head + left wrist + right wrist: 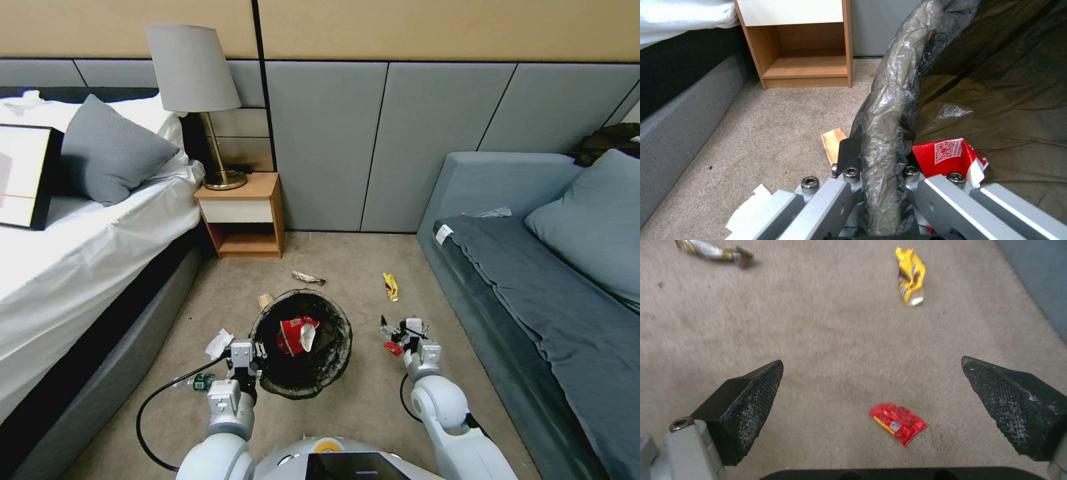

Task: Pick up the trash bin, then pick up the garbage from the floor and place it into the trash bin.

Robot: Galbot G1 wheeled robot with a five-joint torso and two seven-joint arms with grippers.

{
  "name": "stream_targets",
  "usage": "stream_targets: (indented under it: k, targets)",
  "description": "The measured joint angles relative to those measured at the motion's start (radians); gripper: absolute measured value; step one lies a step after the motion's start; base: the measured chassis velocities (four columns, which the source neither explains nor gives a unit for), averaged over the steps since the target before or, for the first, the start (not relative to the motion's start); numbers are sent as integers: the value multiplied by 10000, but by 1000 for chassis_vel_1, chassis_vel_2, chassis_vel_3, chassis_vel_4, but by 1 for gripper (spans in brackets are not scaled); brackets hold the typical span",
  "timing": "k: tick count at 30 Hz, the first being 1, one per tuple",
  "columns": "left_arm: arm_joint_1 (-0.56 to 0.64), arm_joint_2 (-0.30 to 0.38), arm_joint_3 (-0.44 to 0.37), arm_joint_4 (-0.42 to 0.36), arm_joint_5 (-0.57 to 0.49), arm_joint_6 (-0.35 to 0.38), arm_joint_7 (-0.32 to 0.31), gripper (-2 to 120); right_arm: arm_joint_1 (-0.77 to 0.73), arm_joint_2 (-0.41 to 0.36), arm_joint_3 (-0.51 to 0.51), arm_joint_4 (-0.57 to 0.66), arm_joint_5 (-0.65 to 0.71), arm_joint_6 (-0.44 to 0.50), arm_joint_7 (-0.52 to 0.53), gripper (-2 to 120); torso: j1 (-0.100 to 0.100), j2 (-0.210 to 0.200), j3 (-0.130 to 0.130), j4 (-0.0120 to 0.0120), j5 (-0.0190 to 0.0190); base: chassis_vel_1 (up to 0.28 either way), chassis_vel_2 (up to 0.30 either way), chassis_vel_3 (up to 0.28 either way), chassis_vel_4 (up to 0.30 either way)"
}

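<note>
The trash bin [339, 347], lined with a dark bag, hangs tilted over the floor [360, 260]; a red-and-white cup [293, 335] lies inside it. My left gripper [247, 357] is shut on the bin's bag-covered rim [885, 133]. My right gripper [403, 333] is open well above a small red wrapper [898, 423], which lies on the carpet. More garbage is on the floor: a yellow wrapper [391, 287], a silvery wrapper [309, 277], a white tissue [219, 343], a scrap of brown paper [833, 143] and a green-labelled bottle [200, 382].
A wooden nightstand [243, 217] with a lamp [193, 73] stands at the back, beside the bed [80, 253] on the left. A grey sofa [533, 287] runs along the right. Open carpet lies between them.
</note>
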Motion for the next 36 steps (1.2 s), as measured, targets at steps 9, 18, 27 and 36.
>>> stream_targets:
  k: [9,18,27,36]
  targets:
    - [46,-28,-8,-25,1,2,-101,0,264,-23,-23,-1228,-706,428,-793,100,1,0,0,-1,-1,0,0,0,0]
    - [89,-24,-61,-60,28,-3,-96,0,599,-189,37,-2601,-1491,1331,-1769,100,0,0,0,-1,1,0,0,0,0]
    - [97,-42,-58,-51,51,-23,-94,0,1046,-393,-5,-3562,-1986,1769,-2186,100,1,0,0,-2,0,0,0,0,0]
    - [132,-45,-98,-48,73,-39,-96,0,1830,-198,-55,-4777,-2479,2308,-2414,100,1,0,0,0,1,0,0,0,0]
